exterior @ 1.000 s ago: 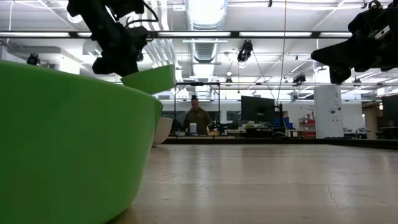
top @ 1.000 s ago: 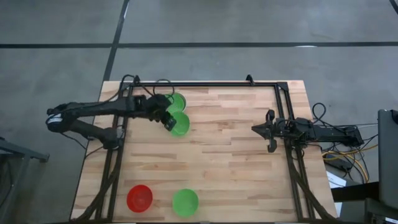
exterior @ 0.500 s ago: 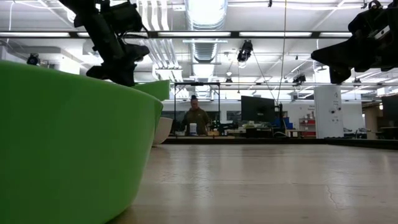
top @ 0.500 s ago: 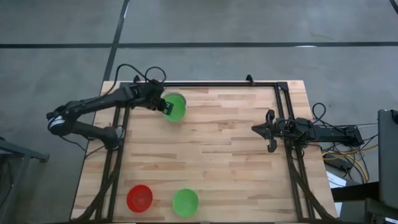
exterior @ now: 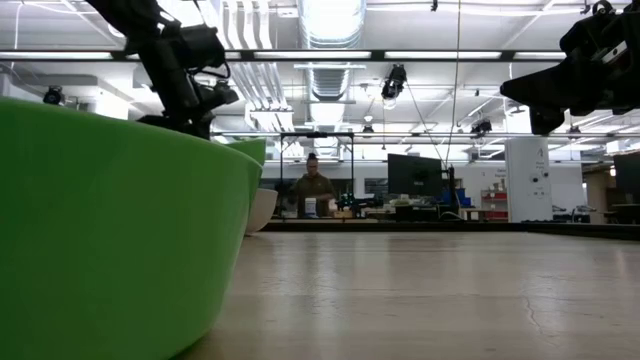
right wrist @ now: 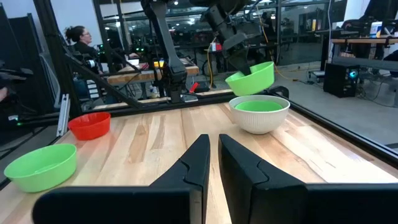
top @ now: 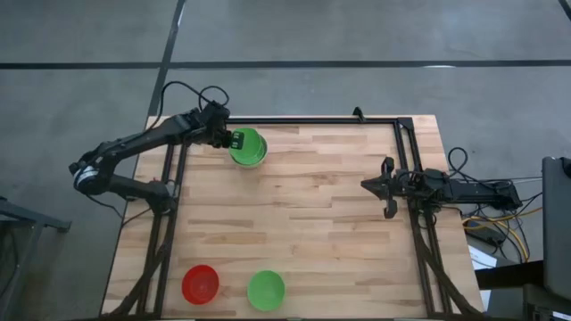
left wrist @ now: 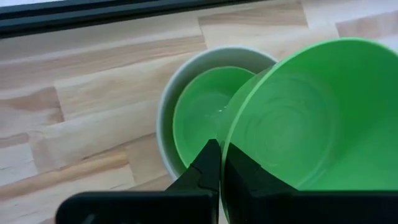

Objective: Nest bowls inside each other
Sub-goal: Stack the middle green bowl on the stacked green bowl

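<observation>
My left gripper [top: 234,140] is shut on a bright green bowl [left wrist: 317,118] at the table's far left. That bowl hangs tilted just above a white-grey bowl [left wrist: 208,56], which rests on its base on the table and has another green bowl [left wrist: 199,115] nested inside. The right wrist view shows the held green bowl [right wrist: 252,78] over the white-grey bowl [right wrist: 259,115]. A red bowl [top: 200,283] and a green bowl [top: 266,290] stand near the front edge. My right gripper [top: 390,187] waits shut at the right side. My left gripper pinches the held bowl's rim [left wrist: 224,140] on the side nearest the arm, one finger inside the bowl and one outside. The fingers slant down from the table's left. The bowl is lifted clear and tilted, over the white-grey bowl.
A black frame rail [top: 294,119] runs along the far edge close behind the stacked bowls, and side rails [top: 169,223] run down both sides. In the low view the near green bowl [exterior: 100,230] fills the left. Bare wood [top: 312,223] lies mid-table.
My left gripper has swung toward the table's far edge, rolling its wrist, and has carried the green bowl from beside the white-grey bowl to a spot over it. The held bowl has stayed tilted and has sunk a little. The gripper has stayed shut on it.
</observation>
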Controlling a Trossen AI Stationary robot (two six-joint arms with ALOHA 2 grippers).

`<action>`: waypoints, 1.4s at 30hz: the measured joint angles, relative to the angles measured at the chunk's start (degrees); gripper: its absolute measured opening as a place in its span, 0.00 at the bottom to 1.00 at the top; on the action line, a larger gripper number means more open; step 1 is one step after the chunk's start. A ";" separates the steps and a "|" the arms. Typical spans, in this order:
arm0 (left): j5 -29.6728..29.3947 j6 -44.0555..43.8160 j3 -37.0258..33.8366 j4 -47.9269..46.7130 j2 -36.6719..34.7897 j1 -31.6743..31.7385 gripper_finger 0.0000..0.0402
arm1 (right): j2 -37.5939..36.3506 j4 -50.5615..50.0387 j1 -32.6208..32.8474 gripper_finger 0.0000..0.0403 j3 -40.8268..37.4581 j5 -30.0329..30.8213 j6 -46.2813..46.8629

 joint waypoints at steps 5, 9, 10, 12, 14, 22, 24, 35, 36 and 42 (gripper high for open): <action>0.07 -0.69 0.04 0.05 1.98 0.92 0.01 | 0.00 0.00 0.00 0.08 0.00 0.00 -0.01; 0.17 -1.15 0.04 0.62 4.24 0.99 0.01 | 0.00 0.00 -0.01 0.08 0.00 0.02 0.03; 0.37 -1.15 0.04 1.05 4.79 1.07 0.01 | 0.00 0.00 -0.01 0.08 0.00 0.01 0.00; 0.92 -1.34 0.04 1.54 5.90 1.33 0.01 | 0.00 0.00 -0.02 0.08 0.00 0.01 -0.05; 1.05 -1.99 0.04 2.22 6.82 1.56 0.01 | 0.00 0.00 -0.02 0.08 0.00 0.02 0.04; 1.09 -2.80 0.04 2.62 9.47 1.58 0.01 | 0.00 0.00 -0.02 0.08 0.00 0.02 -0.05; 1.14 -2.83 0.04 2.62 9.83 1.58 0.01 | 0.00 0.00 0.00 0.08 0.00 0.01 0.01; 1.18 -3.58 0.04 1.99 9.94 1.58 0.06 | 0.00 0.00 0.00 0.08 0.00 0.01 0.01; 1.20 -3.58 0.04 1.94 9.94 1.58 0.07 | 0.00 0.00 0.00 0.08 0.00 0.02 -0.05; 1.20 -3.63 0.04 1.53 9.94 1.58 0.06 | 0.00 0.00 -0.01 0.08 0.00 0.01 -0.07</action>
